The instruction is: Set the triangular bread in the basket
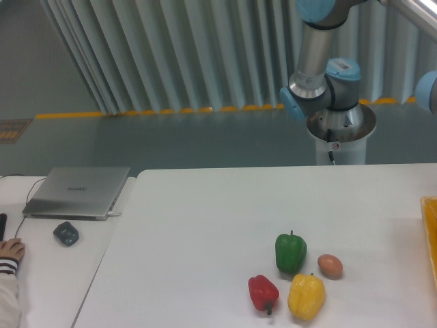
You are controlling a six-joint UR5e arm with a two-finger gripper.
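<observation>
The basket (431,236) shows only as a narrow yellow-orange strip at the right edge of the white table (205,225). The triangular bread is out of view. My gripper is outside the frame too; only the arm's upper links and base (321,75) stand behind the table, with a blue elbow joint (429,89) at the right edge.
A green pepper (291,252), a red pepper (263,292), a yellow pepper (306,296) and a small brown egg (330,266) cluster at the front right. A closed laptop (78,191), a dark mouse (66,234) and a person's hand (9,251) are on the left desk.
</observation>
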